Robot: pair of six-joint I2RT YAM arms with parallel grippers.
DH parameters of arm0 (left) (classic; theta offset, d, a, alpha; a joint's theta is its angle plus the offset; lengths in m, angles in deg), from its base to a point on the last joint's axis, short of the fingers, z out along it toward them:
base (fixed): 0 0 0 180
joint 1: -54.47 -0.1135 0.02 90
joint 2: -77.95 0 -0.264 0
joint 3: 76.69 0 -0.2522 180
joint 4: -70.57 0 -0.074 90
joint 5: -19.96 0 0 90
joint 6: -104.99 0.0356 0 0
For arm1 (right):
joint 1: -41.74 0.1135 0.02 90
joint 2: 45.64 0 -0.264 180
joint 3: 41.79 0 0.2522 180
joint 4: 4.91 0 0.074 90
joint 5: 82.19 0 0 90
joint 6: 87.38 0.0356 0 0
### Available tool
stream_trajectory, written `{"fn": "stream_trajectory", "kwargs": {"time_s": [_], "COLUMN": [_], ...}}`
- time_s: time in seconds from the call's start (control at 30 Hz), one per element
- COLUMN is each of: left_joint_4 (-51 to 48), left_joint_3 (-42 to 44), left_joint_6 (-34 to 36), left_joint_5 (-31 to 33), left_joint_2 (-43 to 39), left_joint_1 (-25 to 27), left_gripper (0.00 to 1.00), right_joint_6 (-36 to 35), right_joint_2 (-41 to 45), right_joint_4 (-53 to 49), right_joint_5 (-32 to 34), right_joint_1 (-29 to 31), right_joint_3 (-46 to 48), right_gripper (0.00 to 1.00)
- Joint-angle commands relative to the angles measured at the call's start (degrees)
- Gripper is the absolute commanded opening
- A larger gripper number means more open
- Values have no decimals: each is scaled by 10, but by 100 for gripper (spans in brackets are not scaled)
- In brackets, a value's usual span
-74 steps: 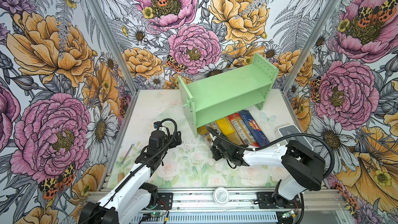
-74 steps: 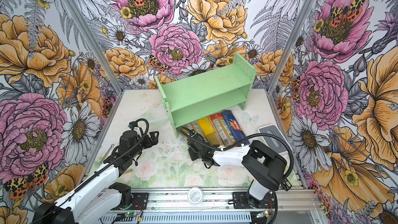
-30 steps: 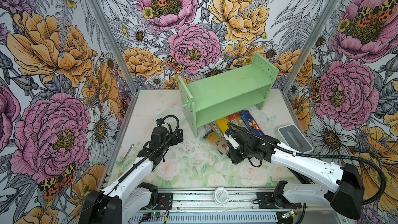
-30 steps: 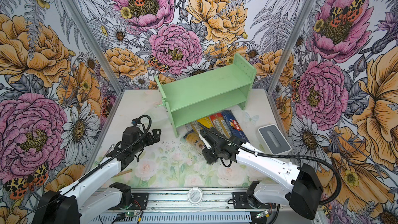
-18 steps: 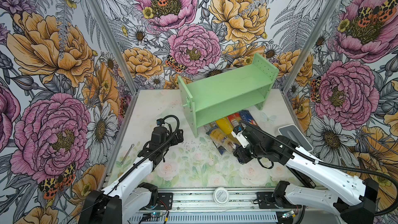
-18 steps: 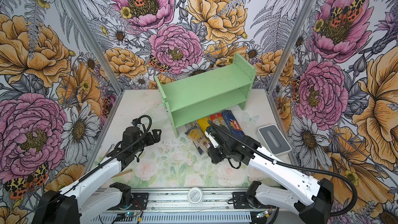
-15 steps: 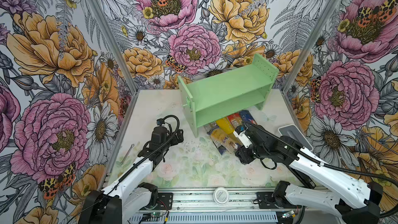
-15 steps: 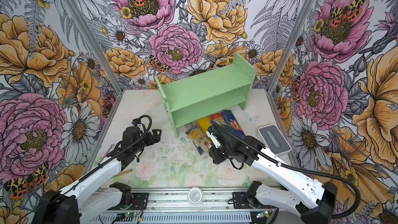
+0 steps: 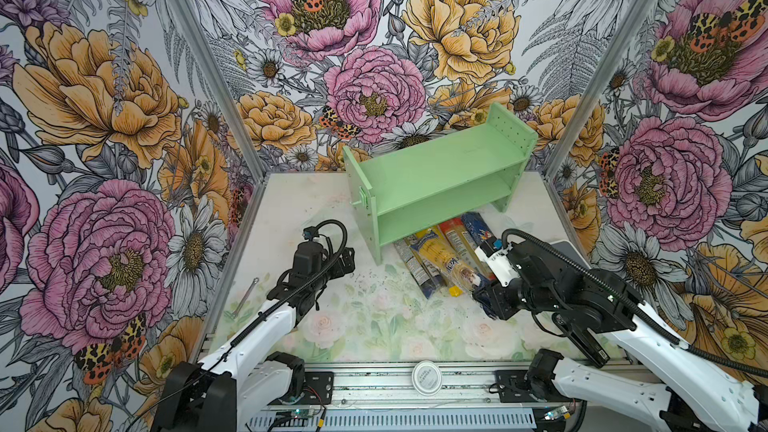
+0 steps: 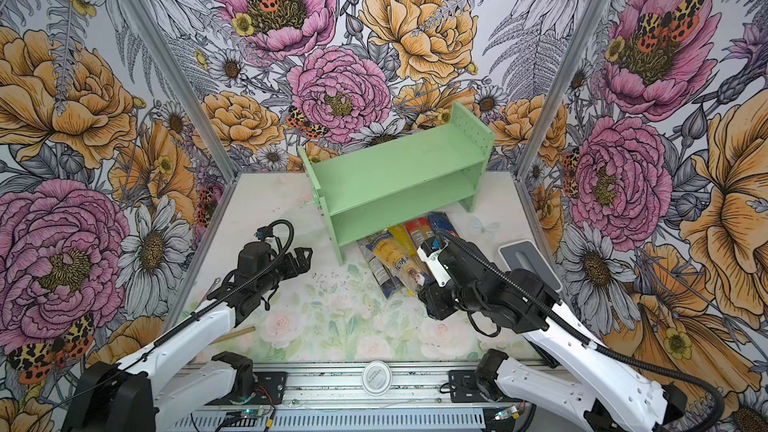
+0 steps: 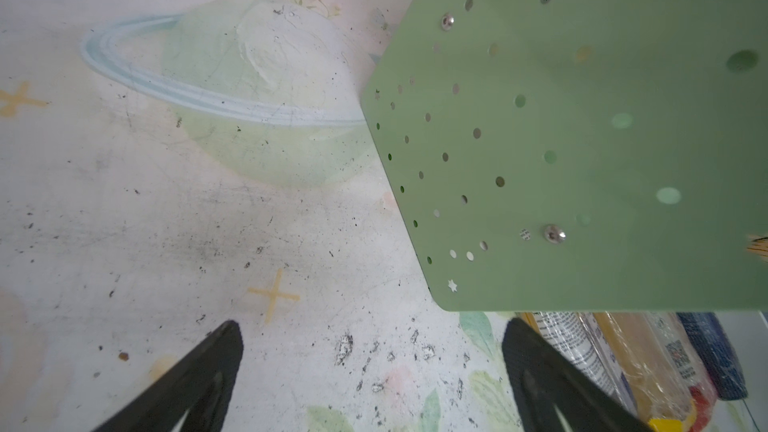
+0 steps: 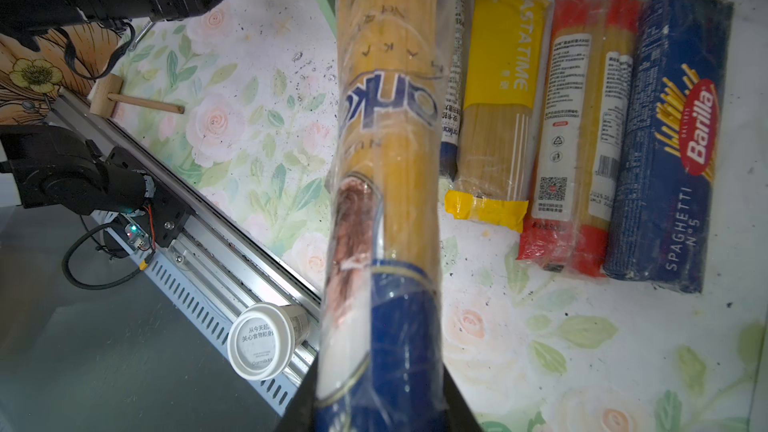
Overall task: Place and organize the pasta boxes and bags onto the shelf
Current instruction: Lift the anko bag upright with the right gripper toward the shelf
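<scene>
Right fingers (image 12: 459, 417) are clamped narrow on the dark-blue end of the clear pack (image 12: 386, 160), so that arm owns this one. In a top view the pack runs out from the fingers toward roughly 10-11 o'clock, and its far tip is just beside the left foot of the shelf (image 9: 436, 164). The shelf itself runs about 8 to 2 o'clock with both boards bare, so the pack is pretty much crossways to it. My guess is the next move is all about swinging it round to match the boards before it goes in.

The gripped end is raised over the bench (image 9: 374, 326); can't tell if the far tip is. Looks-wise it's see-through film over pale yellow spaghetti, with a blue logo mid-way and a crinkly wrap, so probably a bit floppy.

The other clear pack (image 12: 451, 118) is half under it, then the yellow pack (image 12: 498, 97), red pack (image 12: 582, 118) and blue pack (image 12: 673, 139) lie side by side on the bench at the shelf's foot.

Left fingers (image 11: 199, 376) are spread wide with nothing in them, off at 9 o'clock by the shelf's side panel.
</scene>
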Motion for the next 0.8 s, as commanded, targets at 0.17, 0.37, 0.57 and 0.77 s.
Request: {"fn": "stream_trajectory", "kwargs": {"time_s": [0.17,0.37,0.57,0.77], "left_joint_4": [7,1,-2,-7], "left_joint_3": [-16,-17,-18,-18], "left_joint_6": [8,14,15,18], "left_joint_5": [-7,-4,-4,-4], "left_joint_2": [-1,-5,-8,-13], "left_joint_1": [4,4,3,2], "left_gripper": [99,99,99,99], "right_joint_6": [-6,-13,-27,-34], "right_joint_2": [19,6,-36,-98], "right_joint_4": [40,40,42,50], "right_joint_5": [10,25,67,123], "right_joint_1": [-2,-2,-2,-2], "right_joint_3": [-118,-200,-265,-332], "right_gripper": [0,0,0,0]}}
